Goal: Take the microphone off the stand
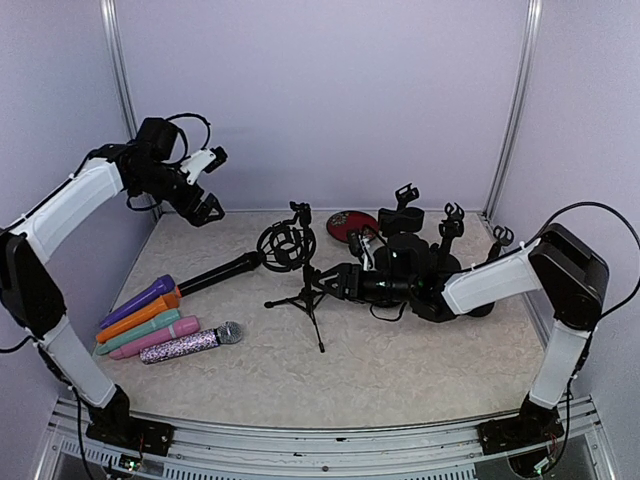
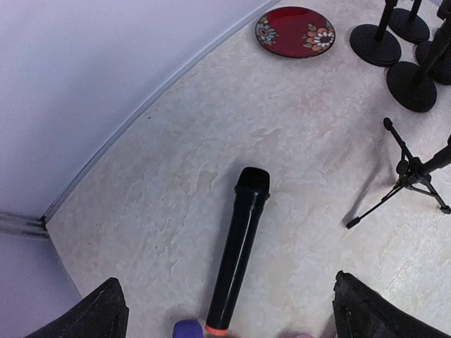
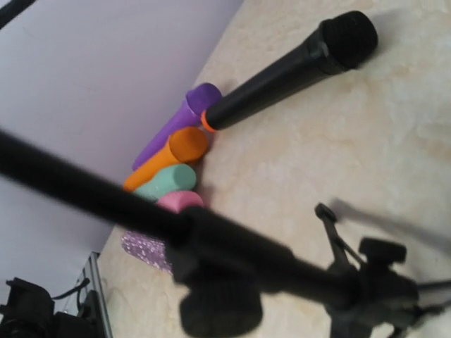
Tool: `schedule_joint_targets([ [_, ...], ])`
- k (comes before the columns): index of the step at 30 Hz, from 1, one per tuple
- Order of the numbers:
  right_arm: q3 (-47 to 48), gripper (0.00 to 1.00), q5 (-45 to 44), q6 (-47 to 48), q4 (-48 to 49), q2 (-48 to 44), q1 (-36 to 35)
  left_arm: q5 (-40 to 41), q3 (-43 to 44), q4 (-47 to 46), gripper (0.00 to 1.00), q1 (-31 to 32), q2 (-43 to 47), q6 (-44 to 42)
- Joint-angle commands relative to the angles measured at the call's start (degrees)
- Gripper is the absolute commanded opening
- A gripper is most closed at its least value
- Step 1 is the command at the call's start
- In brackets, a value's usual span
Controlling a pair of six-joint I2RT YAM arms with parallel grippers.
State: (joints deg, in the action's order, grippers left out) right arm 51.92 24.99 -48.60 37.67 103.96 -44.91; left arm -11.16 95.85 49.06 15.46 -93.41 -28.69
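The black microphone (image 1: 222, 271) lies flat on the table, left of the stand and apart from it; the left wrist view has it (image 2: 236, 253) straight below, and the right wrist view (image 3: 282, 70) shows its grille head. The tripod stand (image 1: 305, 285) is upright with an empty ring mount (image 1: 287, 246) on top. High above the table's left side, my left gripper (image 1: 212, 183) hangs open and empty, its fingertips (image 2: 106, 313) wide apart. My right gripper (image 1: 335, 283) sits right at the stand's stem, which crosses its view as a blurred black bar (image 3: 211, 239) and hides the fingers.
A row of coloured microphones (image 1: 150, 320) lies at the left: purple, orange, teal, pink and a glittery one (image 1: 190, 343). At the back are a red plate (image 1: 350, 222) and several black desk stands (image 1: 410, 220). Walls close in the left, back and right.
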Motion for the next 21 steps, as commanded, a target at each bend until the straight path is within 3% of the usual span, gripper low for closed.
schedule_joint_targets([
  [1, 2.77, 0.62, 2.38, -1.04, 4.13, 2.44, 1.36, -3.98, -8.54, 2.24, 0.99, -5.92, 9.31, 0.90],
  [9, 4.68, 0.49, 5.54, -1.89, 7.05, 5.65, 2.93, -6.41, -25.99, -1.02, 0.99, -15.25, 21.60, -1.60],
  [21, 4.48, 0.32, 8.14, -3.34, 10.68, 6.69, 3.00, -6.07, -34.43, -3.87, 0.99, -16.98, 21.71, 2.25],
])
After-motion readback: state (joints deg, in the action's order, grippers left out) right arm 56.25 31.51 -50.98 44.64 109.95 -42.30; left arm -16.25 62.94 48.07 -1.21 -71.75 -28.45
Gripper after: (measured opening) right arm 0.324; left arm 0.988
